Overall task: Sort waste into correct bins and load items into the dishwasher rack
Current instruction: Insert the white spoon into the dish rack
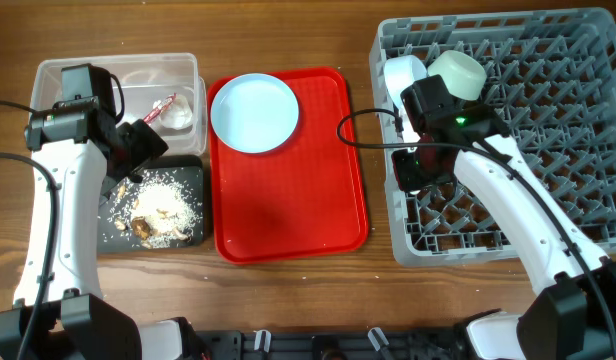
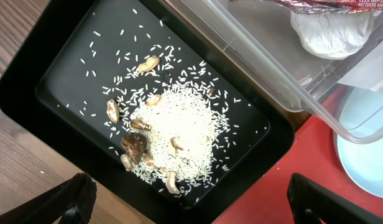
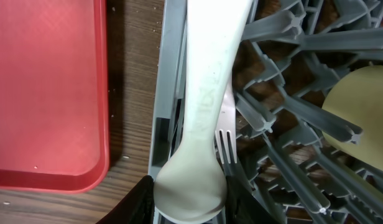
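Observation:
My left gripper [image 2: 191,208] [image 1: 138,160] is open and empty, over the far part of the black tray [image 2: 61,68] [image 1: 193,175]. The tray holds rice [image 2: 179,124] and brownish scraps [image 2: 134,144]. The clear tub [image 1: 118,72] [image 2: 260,56] holds the red-and-white wrapper [image 1: 166,105]. My right gripper [image 3: 190,205] [image 1: 408,170] is shut on the white spoon [image 3: 204,106] at the left edge of the grey rack [image 1: 548,140] [image 3: 285,118]. The white fork [image 3: 226,146] lies beside the spoon in the rack. The light blue plate [image 1: 254,112] lies on the red tray.
The red serving tray [image 1: 288,200] [image 3: 48,93] lies between the bins and the rack. A light blue bowl [image 1: 403,75] and a pale green bowl [image 1: 458,72] stand in the rack's far left corner. A yellow cup [image 3: 362,99] sits among the pegs.

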Robot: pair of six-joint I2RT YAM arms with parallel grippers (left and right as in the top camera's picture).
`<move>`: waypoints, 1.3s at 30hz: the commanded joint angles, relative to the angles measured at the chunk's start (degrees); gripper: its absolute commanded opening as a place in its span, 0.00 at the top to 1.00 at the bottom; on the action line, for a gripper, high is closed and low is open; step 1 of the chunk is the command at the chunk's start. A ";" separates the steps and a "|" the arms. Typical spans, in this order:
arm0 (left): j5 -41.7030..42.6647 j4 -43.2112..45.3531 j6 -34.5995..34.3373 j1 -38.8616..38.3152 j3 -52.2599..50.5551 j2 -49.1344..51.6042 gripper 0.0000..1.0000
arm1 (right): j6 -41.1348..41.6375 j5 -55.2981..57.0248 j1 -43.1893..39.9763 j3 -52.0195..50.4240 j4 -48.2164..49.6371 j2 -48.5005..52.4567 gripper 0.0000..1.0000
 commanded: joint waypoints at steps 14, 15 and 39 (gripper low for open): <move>-0.35 0.11 -0.96 0.24 0.09 -0.90 0.00 | 0.28 3.02 -0.09 -1.84 2.10 0.00 0.70; -0.35 0.11 -0.96 0.24 0.09 -0.90 0.00 | 0.28 3.04 -0.09 -2.86 2.54 0.00 0.70; -0.35 0.13 -0.96 0.24 0.09 -0.90 0.00 | 0.31 -4.04 -0.04 9.14 5.88 -0.46 0.33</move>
